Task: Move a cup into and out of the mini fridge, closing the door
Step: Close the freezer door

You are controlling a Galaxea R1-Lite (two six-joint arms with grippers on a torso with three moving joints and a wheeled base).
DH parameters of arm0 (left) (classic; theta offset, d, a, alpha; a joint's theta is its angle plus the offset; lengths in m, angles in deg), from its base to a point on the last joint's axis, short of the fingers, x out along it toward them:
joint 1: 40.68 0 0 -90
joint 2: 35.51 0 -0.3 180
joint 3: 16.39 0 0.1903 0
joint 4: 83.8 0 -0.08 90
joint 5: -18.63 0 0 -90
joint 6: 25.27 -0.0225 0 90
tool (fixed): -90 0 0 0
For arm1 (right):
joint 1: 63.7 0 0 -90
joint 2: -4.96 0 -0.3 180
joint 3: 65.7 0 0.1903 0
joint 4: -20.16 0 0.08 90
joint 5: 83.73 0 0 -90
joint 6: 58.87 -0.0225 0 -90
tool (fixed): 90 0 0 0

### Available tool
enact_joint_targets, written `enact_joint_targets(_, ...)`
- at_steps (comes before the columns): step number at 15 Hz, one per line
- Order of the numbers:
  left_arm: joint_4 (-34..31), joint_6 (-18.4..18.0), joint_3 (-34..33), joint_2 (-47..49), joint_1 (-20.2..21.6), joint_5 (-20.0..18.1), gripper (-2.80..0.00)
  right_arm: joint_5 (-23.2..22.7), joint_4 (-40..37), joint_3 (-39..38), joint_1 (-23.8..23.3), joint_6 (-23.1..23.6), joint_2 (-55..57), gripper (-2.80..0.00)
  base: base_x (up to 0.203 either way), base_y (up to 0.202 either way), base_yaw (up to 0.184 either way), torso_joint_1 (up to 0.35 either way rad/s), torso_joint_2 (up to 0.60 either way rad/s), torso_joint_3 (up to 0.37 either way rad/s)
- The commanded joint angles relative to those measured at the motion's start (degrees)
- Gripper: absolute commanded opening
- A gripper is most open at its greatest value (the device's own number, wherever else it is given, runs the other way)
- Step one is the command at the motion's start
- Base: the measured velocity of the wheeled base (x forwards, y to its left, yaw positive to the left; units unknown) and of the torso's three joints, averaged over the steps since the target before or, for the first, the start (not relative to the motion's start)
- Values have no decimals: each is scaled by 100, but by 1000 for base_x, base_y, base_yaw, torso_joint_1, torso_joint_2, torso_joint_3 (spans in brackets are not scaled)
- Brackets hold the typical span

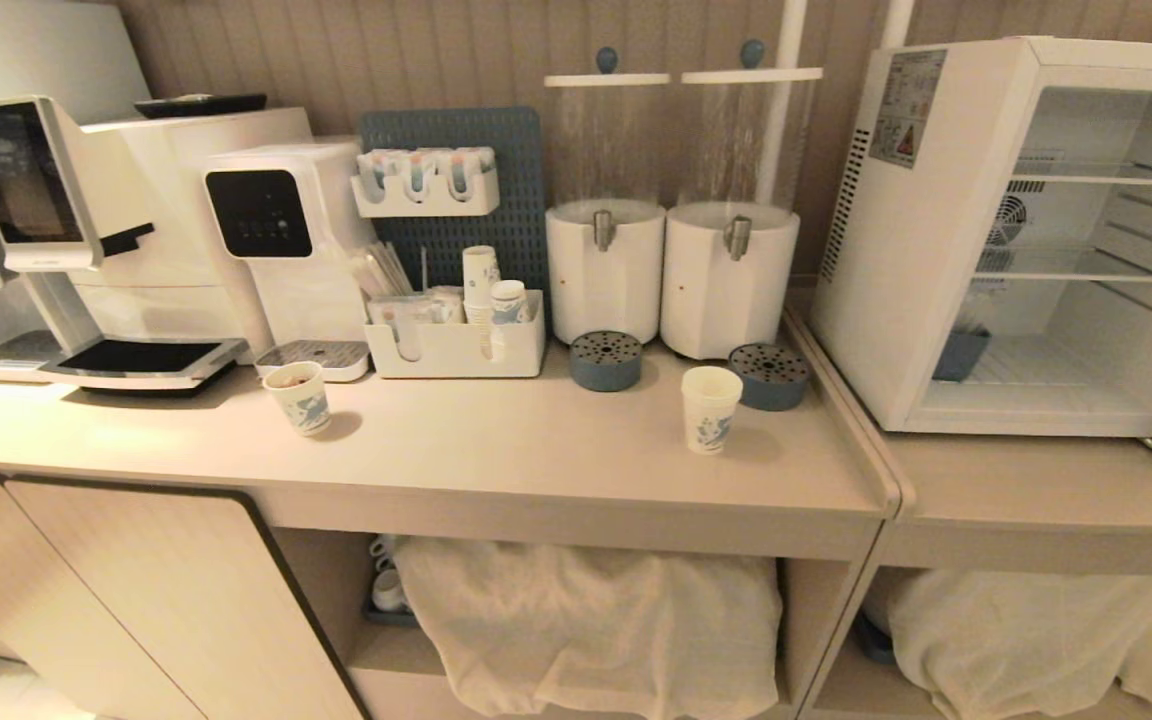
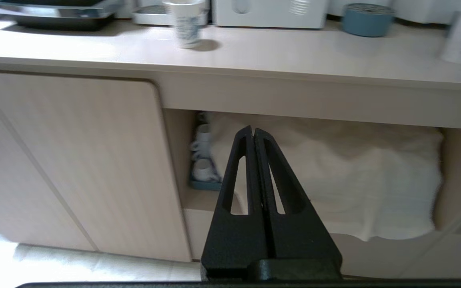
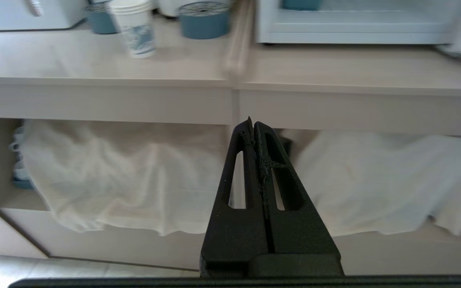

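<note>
While both pincers press together, tall white cup (image 1: 711, 407), faint blue print, rolled rim, upright.

We find the cup (image 1: 711, 407) on the counter (image 1: 496, 450), before two dispensers (image 1: 674, 272); fridge (image 1: 1016, 240) to its right, second cup (image 1: 299, 397) well left.

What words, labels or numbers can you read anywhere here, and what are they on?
No text is legible.
Fridge side sticker: print and warning signs too small to read.
Blue prints on the cup and the shorter cup: drawings, no readable words.
</note>
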Motion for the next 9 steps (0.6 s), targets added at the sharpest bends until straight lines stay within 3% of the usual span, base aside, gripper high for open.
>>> enact_joint_targets(1, 2, -7, -9, 4, 2, 0, -280, 0, -2, 1, -1, 5, 7, -280, 0, -204, -13, 7, 3, 6)
enact_joint_targets(9, 2, -7, -9, 8, 2, 0, -280, 0, -11, 1, -1, 5, 15, -280, 0, -195, -8, 2, 3, 2)
